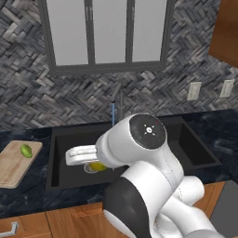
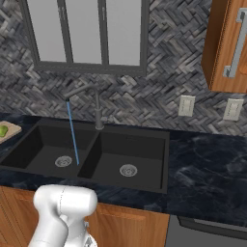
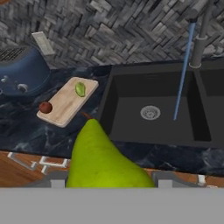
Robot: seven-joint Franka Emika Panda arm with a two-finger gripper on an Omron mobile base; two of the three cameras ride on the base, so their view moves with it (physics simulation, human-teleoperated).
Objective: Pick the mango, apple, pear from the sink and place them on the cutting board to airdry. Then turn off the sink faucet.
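Observation:
In the hand view a green pear [image 3: 101, 159] fills the foreground, and my gripper [image 3: 109, 180] is shut on it, above the counter's front edge. The same pear [image 1: 97, 166] peeks out yellow-green under my white hand in the left base view. Farther left lies the tan cutting board [image 3: 65, 105]. On it rest the green mango [image 3: 80, 89] and the small red apple [image 3: 45, 107]. The black sink [image 3: 131, 94] holds no fruit that I can see. Water [image 3: 181, 74] runs from the sink faucet [image 3: 199, 43] into the left basin.
A blue toaster [image 3: 22, 72] stands on the dark counter left of the board. My arm [image 1: 144, 153] hides much of the sink in the left base view. A wooden wall cabinet [image 2: 226, 43] hangs at the upper right.

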